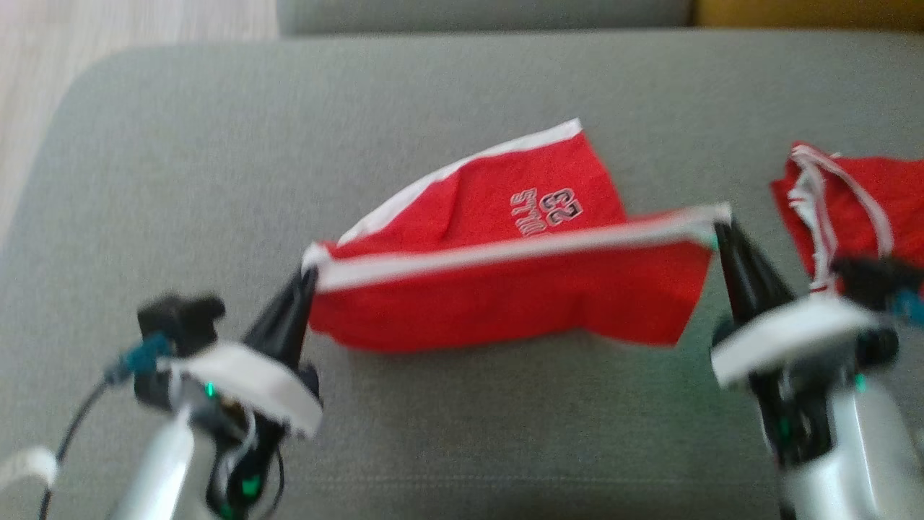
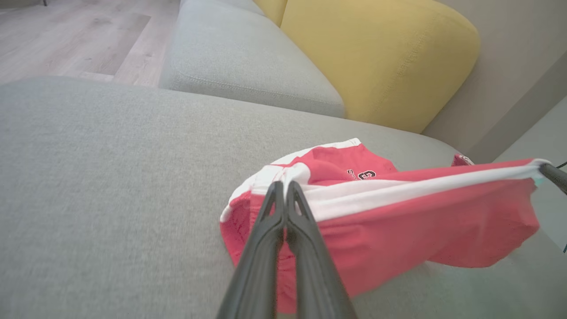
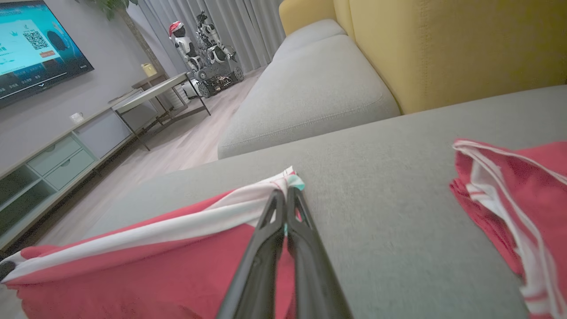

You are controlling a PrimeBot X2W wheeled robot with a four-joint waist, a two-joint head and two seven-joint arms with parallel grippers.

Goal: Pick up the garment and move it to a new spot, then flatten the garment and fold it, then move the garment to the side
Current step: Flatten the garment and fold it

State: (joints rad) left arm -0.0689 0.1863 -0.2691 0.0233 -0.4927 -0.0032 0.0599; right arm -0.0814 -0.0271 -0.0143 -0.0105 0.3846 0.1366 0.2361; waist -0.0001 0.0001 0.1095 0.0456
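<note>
We hold the red shorts [image 1: 505, 303] stretched above the middle of the grey cushion [image 1: 216, 180], left gripper [image 1: 309, 278] and right gripper [image 1: 720, 230] each clamped on one end of the white band [image 1: 505, 253], probably to spread them flat. A second garment [image 1: 859, 202] at the cushion's right edge is cut off; blur muddies the print [image 1: 545, 209].

The head view looks down from high up onto the grey sofa seat [image 1: 216, 180], fairly near. The left wrist view sits low and very close to the red shorts [image 2: 398, 230]. It looks along the left gripper [image 2: 285, 185] toward the far right, where a yellow cushion [image 2: 381, 57] stands. The right wrist view sits low and close too. It looks along the right gripper [image 3: 285, 192] toward the far left, where a TV [image 3: 31, 48] hangs. All three views share the red shorts and the grey sofa seat.
</note>
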